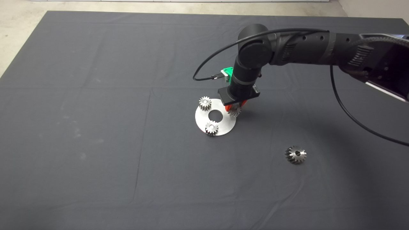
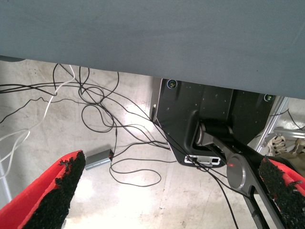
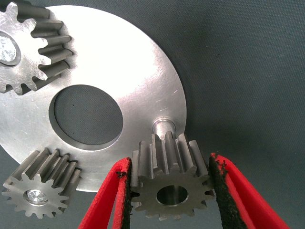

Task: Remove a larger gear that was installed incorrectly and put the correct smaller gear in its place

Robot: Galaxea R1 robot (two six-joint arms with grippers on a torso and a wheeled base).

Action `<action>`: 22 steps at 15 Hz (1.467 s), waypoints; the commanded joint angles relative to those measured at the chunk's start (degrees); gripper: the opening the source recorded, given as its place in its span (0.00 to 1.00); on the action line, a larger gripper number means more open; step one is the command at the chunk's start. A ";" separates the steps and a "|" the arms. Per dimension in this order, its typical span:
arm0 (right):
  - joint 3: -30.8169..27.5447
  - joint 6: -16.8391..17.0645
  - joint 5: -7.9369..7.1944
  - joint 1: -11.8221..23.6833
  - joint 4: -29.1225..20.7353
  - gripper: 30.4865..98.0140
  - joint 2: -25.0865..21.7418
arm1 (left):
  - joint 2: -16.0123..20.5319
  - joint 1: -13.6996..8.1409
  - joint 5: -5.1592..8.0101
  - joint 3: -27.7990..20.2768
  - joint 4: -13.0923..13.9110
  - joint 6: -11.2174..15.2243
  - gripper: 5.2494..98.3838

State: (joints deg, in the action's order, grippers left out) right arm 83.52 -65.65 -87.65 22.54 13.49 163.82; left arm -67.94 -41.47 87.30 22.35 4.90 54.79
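Note:
My right gripper [image 1: 235,110] hangs over the right edge of a round steel plate [image 1: 200,119], shut on the smaller gear [image 3: 170,188], a dull grey spur gear gripped by its teeth between the red fingers [image 3: 107,200]. A short bare peg [image 3: 163,126] stands on the plate [image 3: 128,57] just beyond the held gear, which is not seated on it. The larger gear [image 1: 296,154], shiny with slanted teeth, lies alone on the mat to the lower right. In the left wrist view my left gripper [image 2: 171,167] is open, parked off the mat.
Two brighter silver gears [image 1: 204,103] [image 1: 212,127] sit on pegs on the plate around its centre hole [image 1: 215,115]. The right arm's black cable [image 1: 351,118] loops above the mat. The left wrist view shows floor cables [image 2: 95,109] and the robot's base [image 2: 200,124].

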 commanded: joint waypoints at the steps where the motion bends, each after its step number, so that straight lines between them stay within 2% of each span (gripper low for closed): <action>1: -0.15 0.26 -6.66 -2.06 -1.70 0.10 -0.18 | -0.05 -0.10 1.56 -0.65 0.72 -0.24 0.96; 3: -0.13 0.48 -6.66 -1.97 -1.63 0.10 0.06 | -0.05 -0.10 1.56 -0.65 0.64 -0.21 0.96; 5: 0.97 2.92 -6.74 -1.32 -1.18 0.10 -0.20 | -0.14 -0.10 1.56 -0.65 0.72 -0.28 0.96; 7: 3.80 4.42 -6.66 1.08 -1.01 0.10 0.06 | -0.14 -0.10 1.56 -0.65 0.64 -0.24 0.96; 9: 4.24 5.27 -6.66 2.74 -1.10 0.11 0.24 | -0.14 -0.10 1.56 -0.65 0.72 -0.21 0.96; 13: 4.45 5.44 -6.66 3.95 -1.10 0.10 0.50 | -0.14 -0.10 1.56 -0.74 0.72 -0.21 0.96; 22: 4.45 5.35 -6.66 4.09 -1.45 0.10 1.82 | -0.14 -0.10 1.56 -0.74 0.72 -0.30 0.96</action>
State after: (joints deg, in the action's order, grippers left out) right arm 88.04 -60.64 -87.46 24.11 12.70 164.43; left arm -68.00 -41.47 87.30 22.32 4.90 54.77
